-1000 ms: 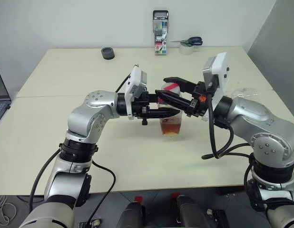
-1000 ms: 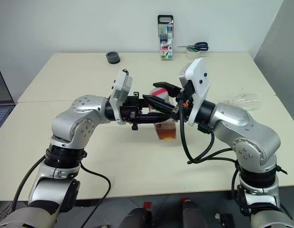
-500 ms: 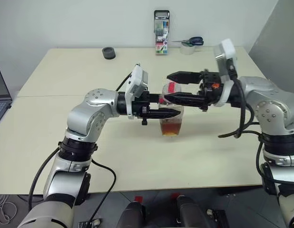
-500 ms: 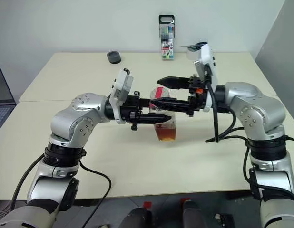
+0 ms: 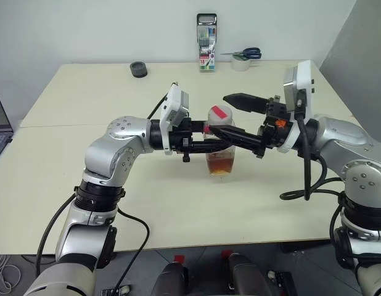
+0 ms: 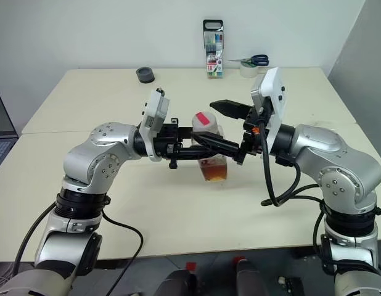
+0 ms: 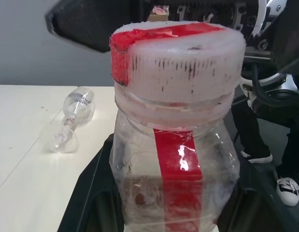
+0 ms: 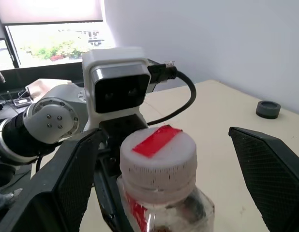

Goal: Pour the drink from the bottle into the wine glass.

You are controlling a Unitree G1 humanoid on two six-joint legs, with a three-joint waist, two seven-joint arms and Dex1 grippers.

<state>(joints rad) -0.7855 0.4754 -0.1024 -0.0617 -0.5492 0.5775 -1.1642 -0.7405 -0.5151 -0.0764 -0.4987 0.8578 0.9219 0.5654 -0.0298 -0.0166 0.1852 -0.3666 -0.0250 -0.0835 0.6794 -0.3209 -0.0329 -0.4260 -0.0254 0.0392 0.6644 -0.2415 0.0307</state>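
A: The bottle [image 5: 221, 143] is held up over mid-table, pinched by the left gripper [image 5: 216, 145]; its cap [image 8: 157, 156] is staying on.
B: The right gripper [image 5: 230, 115] has just spread wide around the cap, so unscrewing is restarting; the wine glass [image 7: 69, 125] is lying near the right edge.

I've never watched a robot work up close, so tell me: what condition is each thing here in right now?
bottle: upright, cap on, part full
cap: on the bottle, not gripped
wine glass: lying on its side on the table, empty
left gripper: shut on the bottle
right gripper: open, one finger each side of the cap
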